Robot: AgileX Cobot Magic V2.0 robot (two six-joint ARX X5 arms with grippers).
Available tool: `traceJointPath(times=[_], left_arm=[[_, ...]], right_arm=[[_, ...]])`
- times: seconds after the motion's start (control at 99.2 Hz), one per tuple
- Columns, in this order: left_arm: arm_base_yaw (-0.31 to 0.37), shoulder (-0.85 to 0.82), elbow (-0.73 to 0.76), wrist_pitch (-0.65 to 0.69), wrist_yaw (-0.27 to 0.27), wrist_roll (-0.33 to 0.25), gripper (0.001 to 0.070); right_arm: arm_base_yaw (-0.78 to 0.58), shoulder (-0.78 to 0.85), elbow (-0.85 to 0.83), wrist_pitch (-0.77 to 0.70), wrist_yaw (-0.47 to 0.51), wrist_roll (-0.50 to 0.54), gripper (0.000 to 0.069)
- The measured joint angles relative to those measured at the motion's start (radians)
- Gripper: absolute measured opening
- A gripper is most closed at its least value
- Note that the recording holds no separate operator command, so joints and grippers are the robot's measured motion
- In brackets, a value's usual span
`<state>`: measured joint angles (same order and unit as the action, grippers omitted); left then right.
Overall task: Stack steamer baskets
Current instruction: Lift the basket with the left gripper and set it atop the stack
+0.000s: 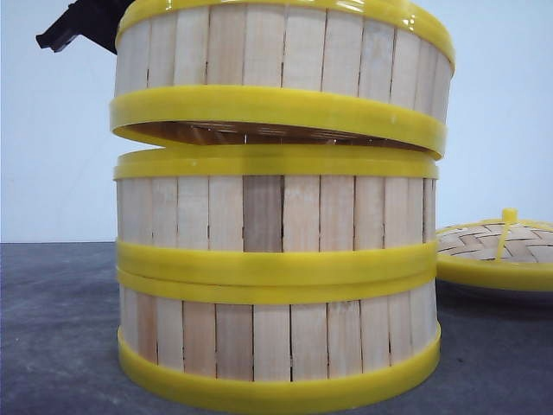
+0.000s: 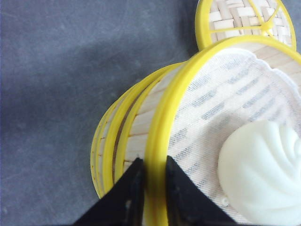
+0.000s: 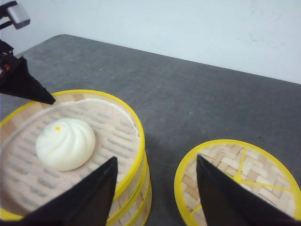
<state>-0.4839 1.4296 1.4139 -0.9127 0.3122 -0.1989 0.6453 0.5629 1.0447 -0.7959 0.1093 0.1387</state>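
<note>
The left gripper (image 2: 150, 188) pinched the rim of the third slatted, yellow-rimmed steamer basket (image 1: 281, 73), tilted above the two stacked baskets (image 1: 276, 277) mid-table. Released crooked, it might slide off. The right gripper (image 3: 155, 188) gaped empty.

Front camera sits low, very near the stacked steamer baskets (image 1: 276, 259), facing forward. Both wrist cameras look down; all views share baskets and lid (image 3: 237, 181).

a dark grey table (image 1: 60, 328) carries a stack of two steamer baskets (image 1: 276, 285), the lower one resting directly on it, with a woven lid (image 1: 501, 251) lying just beside.
</note>
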Motion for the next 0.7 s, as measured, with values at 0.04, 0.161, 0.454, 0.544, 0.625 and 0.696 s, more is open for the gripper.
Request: traceJointPath(times=[0.04,0.161,0.454,0.544,0.625,0.696], left_arm=[[0.000,0.000,-0.003,0.002,-0.006,0.001,0.0031],[-0.001,0.000,-0.006,0.005,-0.028,0.002,0.0031],[0.009,0.005,-0.020,0.011,-0.029,0.006,0.0031],[0.010,0.015,-0.021,0.011,-0.030,0.009,0.0031],[0.011,0.019,-0.022,0.011,-0.030,0.016,0.0031],[0.010,0.020,-0.022,0.010,-0.030,0.020,0.0032]], right_arm=[[0.000,0.000,0.000,0.000,0.000,0.000,0.0321],[0.000,0.000,0.000,0.000,0.000,0.000,0.0321],[0.000,0.000,0.000,0.000,0.000,0.000,0.0321],[0.000,0.000,0.000,0.000,0.000,0.000,0.0321],[0.000,0.000,0.000,0.000,0.000,0.000,0.0321],[0.000,0.000,0.000,0.000,0.000,0.000,0.0321]])
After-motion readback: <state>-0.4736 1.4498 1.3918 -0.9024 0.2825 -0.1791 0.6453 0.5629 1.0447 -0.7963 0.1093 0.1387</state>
